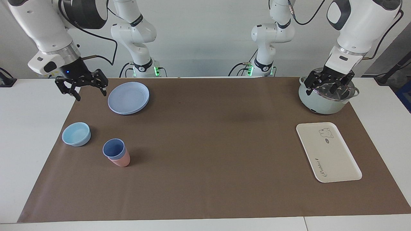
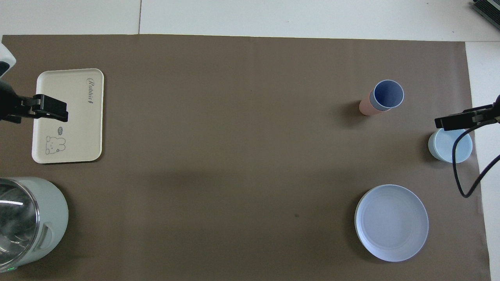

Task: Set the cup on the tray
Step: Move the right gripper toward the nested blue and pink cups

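The periwinkle-blue cup (image 1: 113, 148) stands upright, nested inside a salmon-pink tumbler (image 1: 121, 161), toward the right arm's end of the table; it also shows in the overhead view (image 2: 387, 95). The cream tray (image 1: 327, 152) with the bear drawing lies bare toward the left arm's end, also seen from overhead (image 2: 70, 128). My right gripper (image 1: 91, 95) is open and empty in the air near the light-blue bowl and the cup. My left gripper (image 1: 328, 87) is open and empty, raised over the tray.
A round lavender plate (image 1: 128, 98) lies near the right arm. A light-blue bowl (image 1: 76, 134) sits beside the cups. A pale green pot (image 1: 321, 104) with a glass lid stands near the left arm, nearer to the robots than the tray. A brown mat (image 1: 208, 144) covers the table.
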Robot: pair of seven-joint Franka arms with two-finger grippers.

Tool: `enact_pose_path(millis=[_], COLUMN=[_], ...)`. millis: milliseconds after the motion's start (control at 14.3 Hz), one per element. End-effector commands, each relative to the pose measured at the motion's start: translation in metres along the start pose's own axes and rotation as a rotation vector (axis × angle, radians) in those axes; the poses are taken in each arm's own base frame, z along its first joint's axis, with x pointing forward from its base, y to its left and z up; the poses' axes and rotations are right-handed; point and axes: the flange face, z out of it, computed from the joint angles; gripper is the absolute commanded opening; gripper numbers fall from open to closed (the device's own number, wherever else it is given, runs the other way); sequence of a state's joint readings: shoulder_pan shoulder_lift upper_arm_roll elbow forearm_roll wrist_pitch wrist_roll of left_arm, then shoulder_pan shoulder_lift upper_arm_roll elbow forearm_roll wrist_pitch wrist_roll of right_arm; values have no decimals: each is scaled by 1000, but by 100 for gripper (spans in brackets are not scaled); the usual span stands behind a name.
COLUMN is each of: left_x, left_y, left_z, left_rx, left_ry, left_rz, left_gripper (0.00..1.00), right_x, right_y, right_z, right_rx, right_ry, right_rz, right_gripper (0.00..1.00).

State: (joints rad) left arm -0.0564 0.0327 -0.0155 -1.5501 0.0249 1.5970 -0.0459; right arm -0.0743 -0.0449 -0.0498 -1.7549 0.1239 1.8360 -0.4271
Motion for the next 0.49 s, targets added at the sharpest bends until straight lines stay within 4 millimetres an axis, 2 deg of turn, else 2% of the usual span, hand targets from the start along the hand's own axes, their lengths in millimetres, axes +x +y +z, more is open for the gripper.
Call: enact_pose_path(millis=[0,140,210,419], left_x=[-8,-8,-8,-8], left_y=[-3,-3,-3,-3], left_z=[-2,-1,-2,-1], left_rx=[-9,-9,-8,-8], left_ry=[2,2,2,1], left_rz=[-16,-17,-16,-15], left_gripper=[100,100,100,100], right_x=[-31,-34,-36,-43], right_y=[29,46,56,96], right_z=[29,48,65,126], right_rx=[44,75,93,197], right_ry=[123,227,269,425], right_rz=[-166,-248,-276,-396], right_gripper=[100,100,100,100])
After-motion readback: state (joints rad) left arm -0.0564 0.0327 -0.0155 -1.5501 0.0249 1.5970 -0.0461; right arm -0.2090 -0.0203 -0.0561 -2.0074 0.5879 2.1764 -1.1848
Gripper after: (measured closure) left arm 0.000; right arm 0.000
